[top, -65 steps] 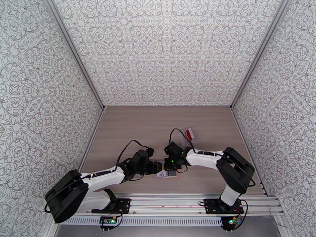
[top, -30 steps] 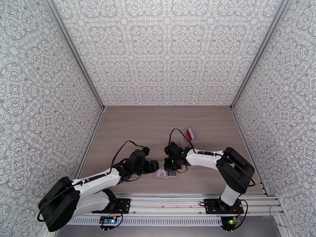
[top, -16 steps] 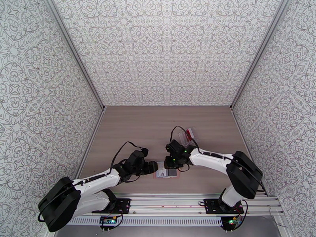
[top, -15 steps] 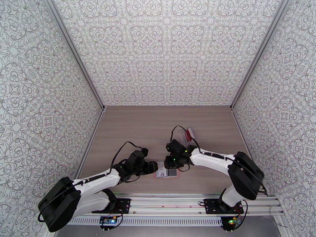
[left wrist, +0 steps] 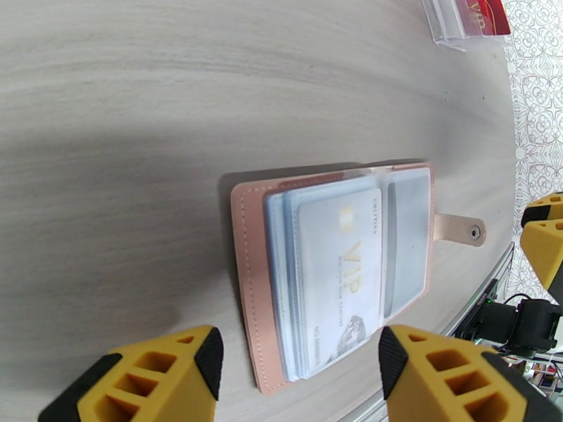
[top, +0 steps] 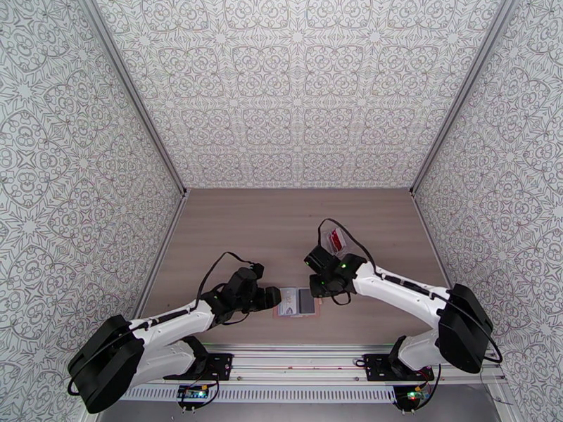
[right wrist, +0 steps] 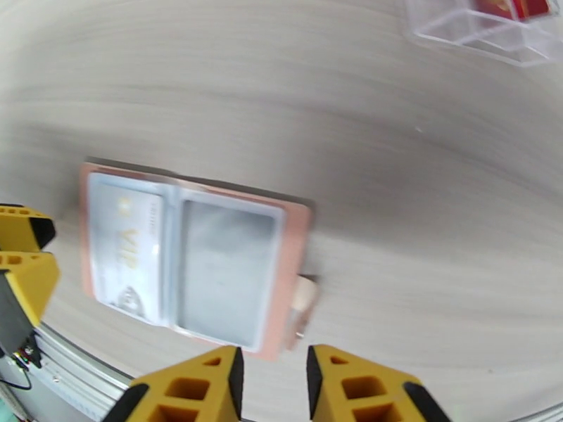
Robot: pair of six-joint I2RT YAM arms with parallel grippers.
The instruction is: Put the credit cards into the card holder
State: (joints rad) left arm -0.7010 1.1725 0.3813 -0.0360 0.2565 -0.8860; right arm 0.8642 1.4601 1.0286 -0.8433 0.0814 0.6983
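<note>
Card holder [left wrist: 331,276]: lying open and flat on the table [top: 281,219], close to the near edge, snap tab [left wrist: 457,230] sticking out to one side. One leaf carries a white card [left wrist: 338,269] marked VIP under a clear sleeve, on top of a stack of blue-grey sleeves. The other leaf shows a grey window [right wrist: 225,276]; I cannot tell whether a card sits in it.

Clear plastic case [right wrist: 478,33]: farther back on the table, well apart from the holder, with a red card [right wrist: 514,3] inside.

My left pincer [left wrist: 299,356]: fingers spread wide, gripping nothing. The holder lies just ahead of them, in line with the gap, untouched.

My right pincer [right wrist: 274,374]: fingers parted by a narrow gap, nothing between them. The holder's tab end lies just ahead of the fingertips.

From above, the holder sits between the two pincers.
</note>
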